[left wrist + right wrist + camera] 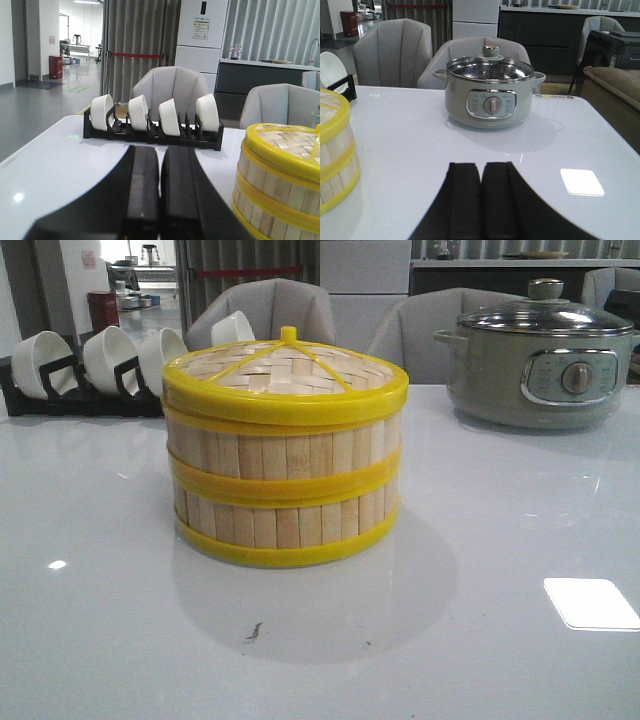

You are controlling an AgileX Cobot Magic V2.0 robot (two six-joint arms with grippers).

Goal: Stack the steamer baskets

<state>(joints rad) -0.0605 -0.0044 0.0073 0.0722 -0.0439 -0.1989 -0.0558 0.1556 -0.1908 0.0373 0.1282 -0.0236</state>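
Two steamer baskets stand stacked in the middle of the white table, the upper basket (285, 440) on the lower basket (285, 520), with a woven yellow-rimmed lid (287, 368) on top. The stack also shows at the edge of the left wrist view as a steamer stack (280, 175) and in the right wrist view as a steamer stack (335, 150). My left gripper (160, 155) is shut with nothing in it, well above the table beside the stack. My right gripper (481, 170) is shut and empty too, apart from the stack. Neither gripper appears in the front view.
A grey-green electric pot (540, 360) with a glass lid stands at the back right. A black rack (60, 390) holding white bowls (110, 355) sits at the back left. Grey chairs (270, 310) stand behind the table.
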